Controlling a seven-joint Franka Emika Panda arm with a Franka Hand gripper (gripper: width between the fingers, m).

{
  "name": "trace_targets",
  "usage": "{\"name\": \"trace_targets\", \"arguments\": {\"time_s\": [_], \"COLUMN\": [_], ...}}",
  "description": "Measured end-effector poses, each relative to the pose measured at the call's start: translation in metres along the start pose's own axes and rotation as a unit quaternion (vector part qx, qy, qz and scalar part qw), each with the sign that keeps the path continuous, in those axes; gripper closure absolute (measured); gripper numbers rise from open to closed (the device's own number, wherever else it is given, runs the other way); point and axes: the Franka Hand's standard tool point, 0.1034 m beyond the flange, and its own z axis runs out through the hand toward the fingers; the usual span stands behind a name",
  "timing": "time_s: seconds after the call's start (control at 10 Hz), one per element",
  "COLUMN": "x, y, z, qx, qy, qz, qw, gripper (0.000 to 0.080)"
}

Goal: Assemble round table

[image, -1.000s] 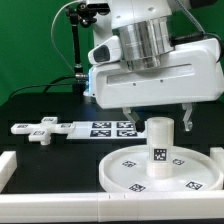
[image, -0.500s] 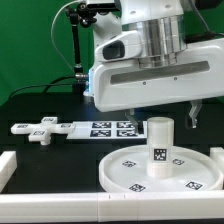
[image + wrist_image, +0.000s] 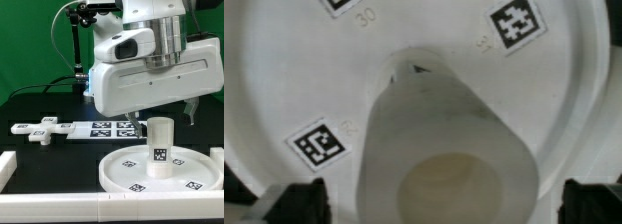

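The large round disc with square markers lies on the black table at the front right. The short thick leg stands upright on its middle. My gripper hangs just above the leg's top, open, its fingers on either side and apart from it. In the wrist view the leg rises from the disc between the two dark fingertips, and the gripper holds nothing. The cross-shaped foot piece lies flat at the exterior view's left.
The marker board lies behind the disc, between it and the foot piece. White border bars run along the front and the left edge. A black stand is at the back left.
The arm has turned its wrist, staying almost in place. The leg stays upright on the disc, free of the fingers.
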Motion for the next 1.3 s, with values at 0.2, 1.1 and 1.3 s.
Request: {"name": "trace_targets", "arguments": {"time_s": [0.2, 1.1, 1.3], "x": [-0.0012, -0.0066, -0.007], "y": [0.0002, 0.0045, 0.0049], "z": [0.0006, 0.0073, 0.0075], "qx": [-0.003, -0.017, -0.019], "qy": [-0.006, -0.05, -0.052], "qz": [-0.08, -0.398, -0.397], "qw": [0.997, 0.916, 0.916], "gripper": [0.0151, 0.0151, 0.0151]}}
